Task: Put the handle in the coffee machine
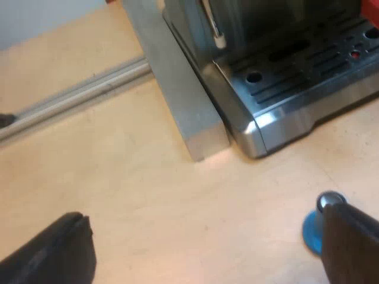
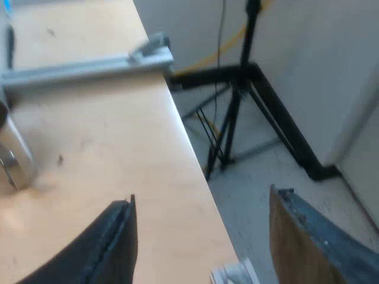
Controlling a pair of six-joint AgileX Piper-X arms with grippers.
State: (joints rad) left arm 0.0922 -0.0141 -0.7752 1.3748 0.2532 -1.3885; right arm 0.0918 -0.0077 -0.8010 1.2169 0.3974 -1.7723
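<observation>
My left gripper (image 1: 207, 242) is open above the wooden table, its two black fingers (image 1: 56, 251) wide apart with nothing between them. A blue tamper (image 1: 317, 228) with a metal top stands on the table, partly hidden behind one finger. The espresso machine (image 1: 284, 77) stands beyond, its steel drip tray corner and slotted grate nearest me, with a steam wand (image 1: 212, 26) hanging over it. My right gripper (image 2: 201, 236) is open over the table's edge, empty, one finger (image 2: 100, 242) over the wood and the other over the floor.
A grey metal block (image 1: 177, 89) stands against the machine's side. An aluminium rail (image 1: 77, 94) crosses the table; a similar rail (image 2: 89, 68) runs to the table edge. A black tripod stand (image 2: 243, 89) is on the floor past that edge. A steel object (image 2: 12, 157) sits on the wood.
</observation>
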